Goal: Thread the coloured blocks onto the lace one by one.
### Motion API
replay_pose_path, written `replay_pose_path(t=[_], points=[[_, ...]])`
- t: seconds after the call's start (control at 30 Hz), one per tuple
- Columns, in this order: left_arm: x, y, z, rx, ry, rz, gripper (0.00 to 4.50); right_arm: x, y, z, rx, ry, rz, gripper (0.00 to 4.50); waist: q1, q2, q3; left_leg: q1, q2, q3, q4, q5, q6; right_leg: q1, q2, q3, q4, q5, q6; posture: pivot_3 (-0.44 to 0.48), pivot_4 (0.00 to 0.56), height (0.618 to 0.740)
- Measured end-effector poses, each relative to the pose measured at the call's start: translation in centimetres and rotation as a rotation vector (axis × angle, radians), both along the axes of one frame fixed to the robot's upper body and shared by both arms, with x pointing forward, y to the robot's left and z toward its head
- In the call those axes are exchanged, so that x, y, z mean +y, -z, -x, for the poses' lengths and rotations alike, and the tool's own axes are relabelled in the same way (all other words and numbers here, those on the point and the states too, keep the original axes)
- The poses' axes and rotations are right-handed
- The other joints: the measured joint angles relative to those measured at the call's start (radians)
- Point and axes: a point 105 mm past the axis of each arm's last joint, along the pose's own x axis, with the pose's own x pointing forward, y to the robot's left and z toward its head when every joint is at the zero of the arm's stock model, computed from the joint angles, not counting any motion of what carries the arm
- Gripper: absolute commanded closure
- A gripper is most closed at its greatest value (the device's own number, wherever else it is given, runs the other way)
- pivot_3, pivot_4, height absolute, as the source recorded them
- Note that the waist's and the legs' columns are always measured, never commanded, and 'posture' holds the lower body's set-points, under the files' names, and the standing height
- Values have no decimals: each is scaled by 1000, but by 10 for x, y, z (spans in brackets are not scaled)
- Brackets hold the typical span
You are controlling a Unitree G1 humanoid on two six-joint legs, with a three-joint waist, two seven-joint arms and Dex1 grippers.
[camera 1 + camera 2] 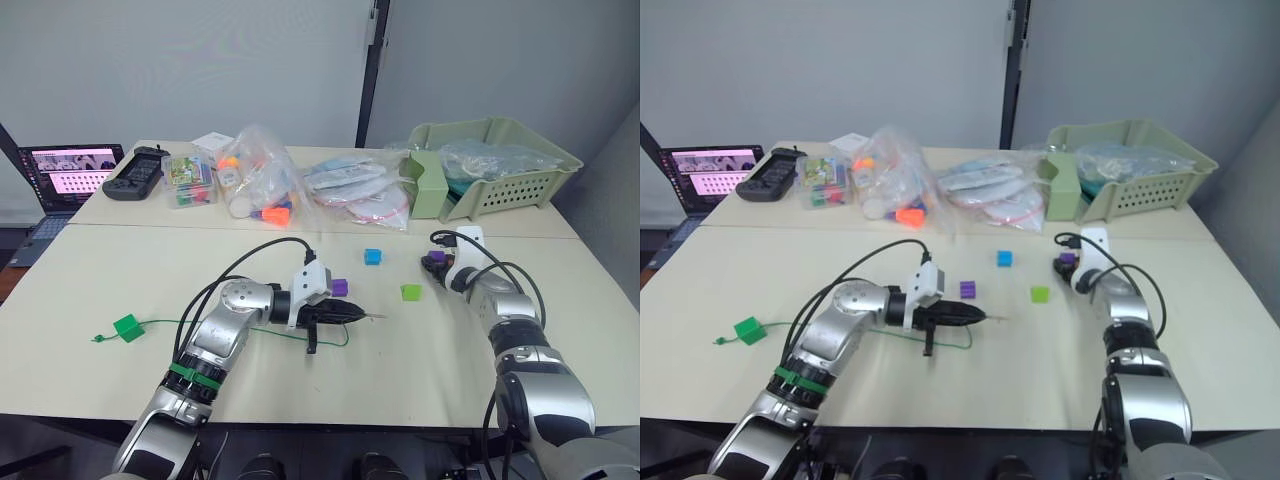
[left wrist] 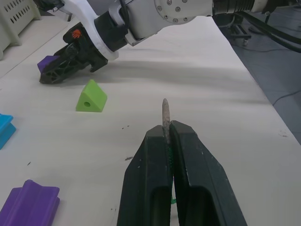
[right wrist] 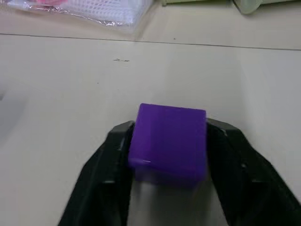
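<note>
On the table (image 1: 100, 380), a laptop (image 1: 65, 180) sits at the far left, a basket (image 1: 500, 165) at the far right with bags (image 1: 300, 185) between them, while nearer, loose blocks (image 1: 373, 257) lie between the left gripper (image 1: 362, 314) and right gripper (image 1: 432, 262).

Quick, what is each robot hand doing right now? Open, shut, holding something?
Left gripper: shut on the lace, its grey tip poking out in front.
Right gripper: closing on a purple block.
</note>
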Motion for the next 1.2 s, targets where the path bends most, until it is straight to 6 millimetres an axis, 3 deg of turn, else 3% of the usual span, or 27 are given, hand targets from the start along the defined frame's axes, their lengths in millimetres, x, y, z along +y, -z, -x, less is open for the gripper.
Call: replay_pose_path(t=[0.17, 0.33, 0.47, 0.57, 0.67, 0.8, 0.9, 1.03, 1.1, 1.2], points=[[-2, 0, 1, 1, 4, 5, 4500, -4, -8, 3, -37, -8, 33, 3308, 2, 0, 0, 0, 0, 0, 0, 0, 0, 0, 0, 0, 0, 0, 0, 0, 150, 732], [-6, 2, 3, 10, 19, 10, 4500, -18, -20, 24, -76, 0, 49, 3308, 8, 0, 0, -1, 0, -1, 0, 0, 0, 0, 0, 0, 1, 0, 0, 0, 150, 732], [-12, 6, 7, 25, 53, 8, 4500, -8, -30, 68, -104, -42, 48, 3308, 9, 2, -1, -2, -1, -3, 0, 0, 0, -1, 0, -1, 2, 0, 0, 0, 150, 732], [-18, 9, 9, 28, 88, 10, 4500, 19, -34, 106, -111, -82, 14, 3308, 4, 2, -1, -1, 0, -4, -1, 0, 0, -1, 1, 0, 1, 0, 0, 0, 150, 732], [-22, 6, 10, 27, 121, 14, 4500, 44, -28, 133, -80, -105, -25, 3308, 4, 2, -1, -1, 0, -5, 0, 1, 0, 0, 2, 0, -1, 0, 0, 0, 150, 732], [-23, 3, 12, 32, 158, 17, 4500, 60, -3, 158, 7, -77, -50, 3308, 8, 2, -1, -1, 0, -4, 1, 1, 0, 1, 2, 0, -2, 0, 1, 0, 150, 732], [-23, 4, 12, 42, 167, 12, 4500, 68, 21, 170, 87, -43, -25, 3308, 8, 2, -1, -1, -1, -4, 1, 1, 0, 0, 2, 0, -2, -1, 1, 0, 150, 732], [-26, 0, 12, 32, 184, 13, 4500, 77, 26, 175, 84, -9, -28, 3308, 7, 2, -1, -1, 0, -4, 1, 1, 0, 1, 2, 0, -2, -1, 1, 0, 150, 732], [-25, 0, 12, 33, 188, 11, 4500, 80, 27, 176, 78, 0, -36, 2252, 7, 2, -1, -1, 0, -5, 1, 1, 0, 1, 2, 0, -2, -1, 0, 0, 150, 732], [-23, 1, 12, 34, 187, 6, 4500, 82, 29, 179, 78, 3, -70, 1257, 7, 2, -1, -1, 0, -5, 1, 1, 0, 1, 2, 0, -2, -1, 0, 0, 150, 732]])
